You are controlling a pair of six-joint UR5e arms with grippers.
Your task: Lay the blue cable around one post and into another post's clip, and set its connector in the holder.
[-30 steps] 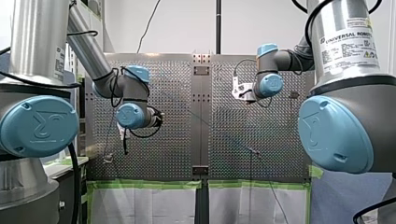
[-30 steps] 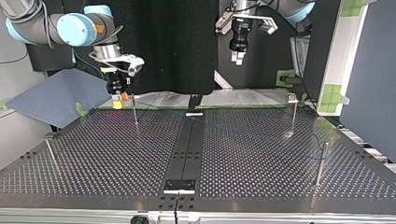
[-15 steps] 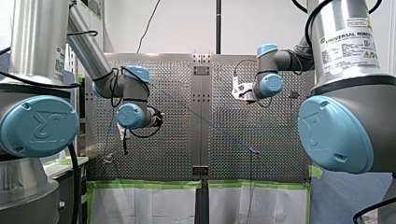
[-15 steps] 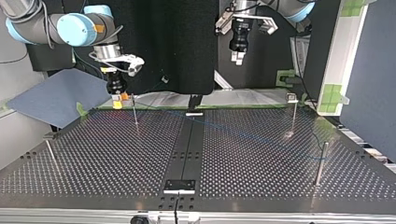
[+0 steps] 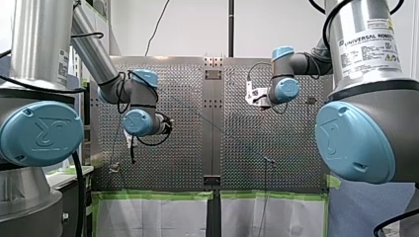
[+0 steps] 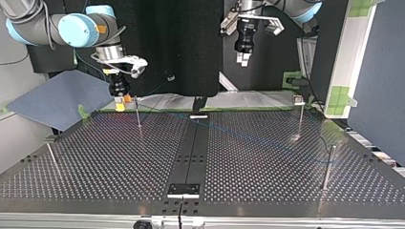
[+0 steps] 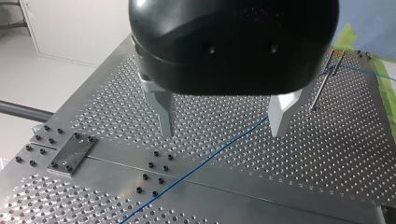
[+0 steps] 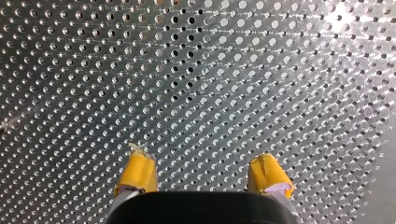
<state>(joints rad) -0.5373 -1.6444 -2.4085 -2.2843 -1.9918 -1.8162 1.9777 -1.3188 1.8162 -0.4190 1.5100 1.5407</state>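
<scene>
Almost nothing has moved in the last second. Both arms hang where they were, and the one change we find in the top view is a thin dark line with a small pale tip [image 6: 170, 77]. It now shows against the dark backdrop behind my right gripper [image 6: 121, 102] (whether it belongs to the cable we cannot tell).

Nearest in that view, a black plate with a pale bracket [image 6: 183, 190] sits at the table's [image 6: 95, 162] edge. We take it for a possible holder, and no connector lies in it. Next comes the short post [image 6: 326, 167] at the view's right, where the blue cable [image 6: 248, 138] arrives. From there the cable slants low across the holes toward the thin post [image 6: 138, 114] at the far left, in a straight line that we judge to be under light tension. It passes on the near side of the post with the clip head [image 6: 300, 117], seemingly without touching it.

Farthest, my right gripper hangs just beside the thin post. Its yellow pads [image 8: 136, 172] stand apart with only bare perforated table between them, placed, we judge, to take the cable there. My left gripper [image 7: 223, 127] waits high with its metal fingers spread wide and empty, and the cable runs well beneath them, so it stays clear of the routing.
</scene>
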